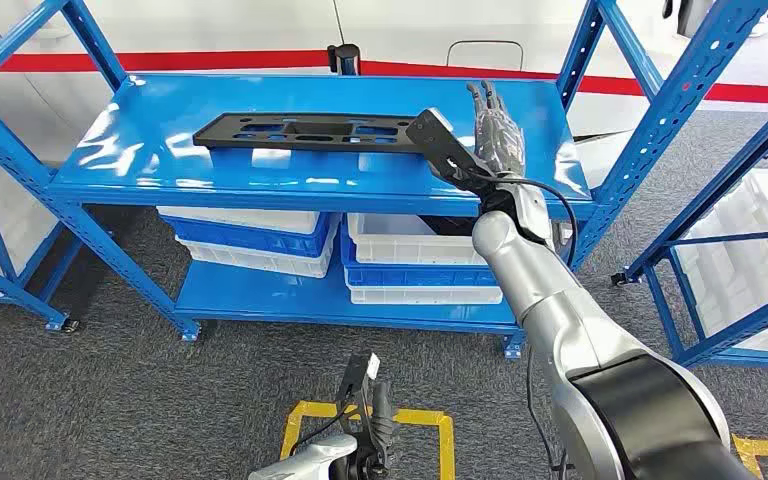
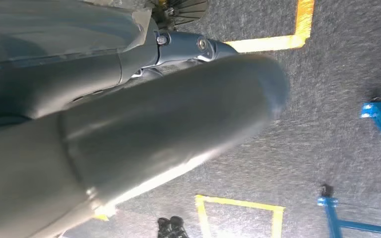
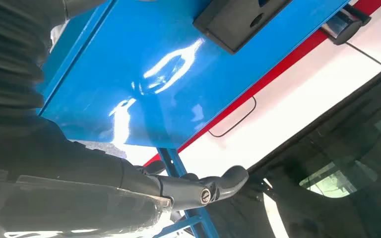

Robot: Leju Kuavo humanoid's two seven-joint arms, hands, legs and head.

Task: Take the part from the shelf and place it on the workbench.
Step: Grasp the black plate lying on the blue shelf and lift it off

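Observation:
A flat black part (image 1: 300, 130) with several cut-outs lies lengthwise on the top board of the blue shelf (image 1: 140, 160). My right hand (image 1: 495, 135) hovers over the board just right of the part's right end, fingers stretched out and apart, holding nothing. The right wrist view shows that end of the part (image 3: 238, 20) on the glossy blue board (image 3: 144, 89), with my right hand (image 3: 198, 188) apart from it. My left hand (image 1: 370, 430) hangs low near the floor, and the left wrist view shows it (image 2: 144, 134) blurred and close, with nothing in it.
White and blue bins (image 1: 260, 235) (image 1: 415, 265) are stacked on the lower board. A second blue rack (image 1: 740, 250) stands at the right. A white vehicle with a red stripe (image 1: 230, 60) runs behind. Yellow tape (image 1: 430, 418) marks the grey carpet.

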